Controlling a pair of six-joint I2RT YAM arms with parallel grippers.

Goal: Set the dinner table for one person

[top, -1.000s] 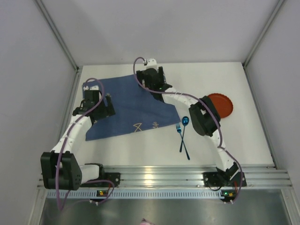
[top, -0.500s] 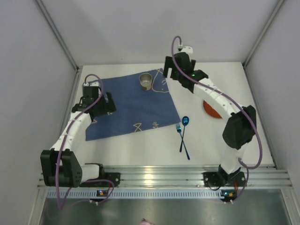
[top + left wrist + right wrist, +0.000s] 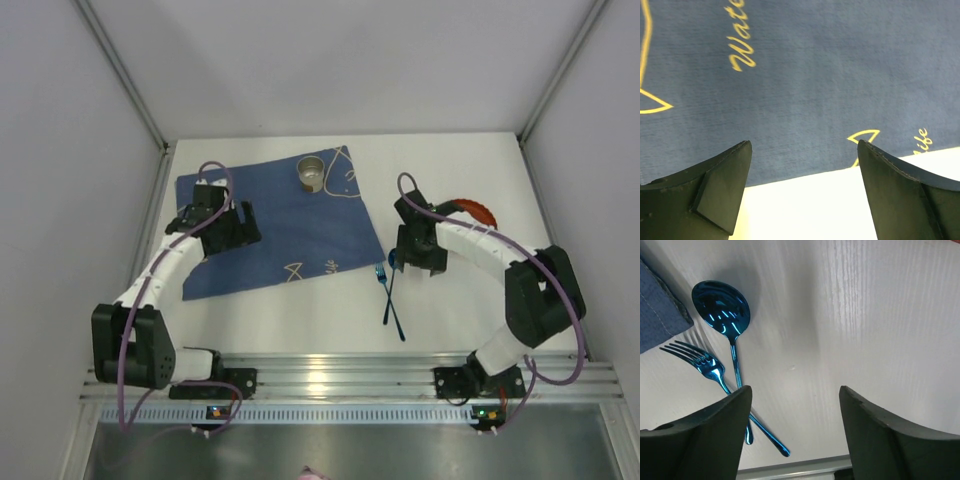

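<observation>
Near spoon & fork, R gripper hangs, jaws apart.

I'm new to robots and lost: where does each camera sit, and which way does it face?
Top external: above and behind the arms, looking down on the dinner table; both arms show.
Left wrist: on the left arm, facing down at the blue cloth; left gripper open.
Right wrist: on the right arm, facing down at the spoon and fork; right gripper open.
Top and right wrist both show spoon and fork.
</observation>
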